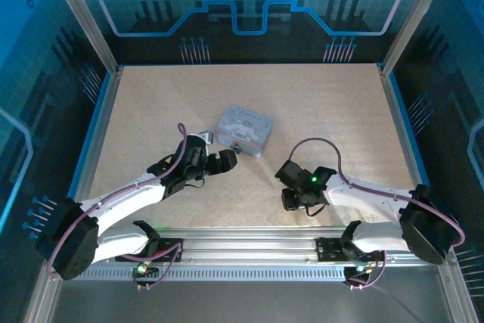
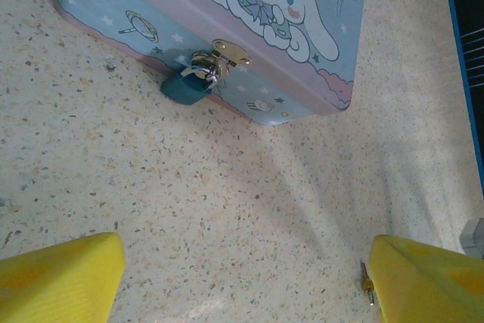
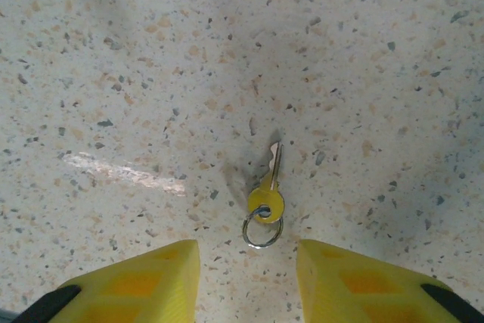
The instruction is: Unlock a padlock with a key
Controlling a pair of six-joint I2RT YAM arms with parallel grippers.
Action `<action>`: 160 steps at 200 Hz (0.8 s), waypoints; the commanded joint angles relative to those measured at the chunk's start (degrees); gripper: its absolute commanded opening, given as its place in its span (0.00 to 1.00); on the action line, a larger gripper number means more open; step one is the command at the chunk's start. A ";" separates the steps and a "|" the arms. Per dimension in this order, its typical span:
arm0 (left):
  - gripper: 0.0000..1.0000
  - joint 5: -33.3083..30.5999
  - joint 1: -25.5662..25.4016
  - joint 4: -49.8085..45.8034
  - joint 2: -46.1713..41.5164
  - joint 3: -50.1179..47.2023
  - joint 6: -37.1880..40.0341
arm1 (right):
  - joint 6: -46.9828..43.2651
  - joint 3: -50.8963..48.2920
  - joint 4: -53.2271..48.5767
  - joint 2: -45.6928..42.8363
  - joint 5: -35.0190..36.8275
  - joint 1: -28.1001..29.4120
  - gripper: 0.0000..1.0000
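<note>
Since the key lies flat on the speckled table [image 1: 151,111], judging from the frames the step in hand is the pickup, and it will want care.

The lavender tin box [image 1: 243,128] sits near the table's middle. The left gripper [image 2: 246,253] hovers at about 7 o'clock of the tin, claw spread wide. The right gripper [image 3: 246,256] hangs at about 4 o'clock of it, pointed down at the table, claw apart and holding nothing.

In the left wrist view the padlock [image 2: 189,85], teal-bodied with a bright shackle, hangs closed from the tin's hasp [image 2: 229,52] at 11 o'clock of the frame's centre.

In the right wrist view the key [image 3: 268,191] lies just ahead of the open claw, blade toward 12 o'clock and its yellow bow toward 6. Its small ring [image 3: 262,231] lies at 6 o'clock of the bow.

- **Aim:** shift slightly toward 1 o'clock, so the bow rather than the ring sits centred in the gap.
- **Grip:** descend until the tips brush the table and pinch the bow edgewise, leaving the blade free for the keyhole.
- **Risk:** a thin key may skid or tilt, so close slowly.
</note>
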 commanded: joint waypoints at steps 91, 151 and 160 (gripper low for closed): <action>0.86 -1.75 -0.24 -1.54 -1.13 0.00 -0.36 | 1.24 1.26 0.30 5.46 2.94 1.40 0.34; 0.87 -1.82 -0.22 -1.82 -1.07 0.14 -0.53 | 1.19 1.03 1.52 7.10 2.69 1.45 0.32; 0.87 -1.80 -0.23 -1.88 -1.06 0.10 -0.57 | 1.18 1.02 1.54 7.27 2.69 1.44 0.31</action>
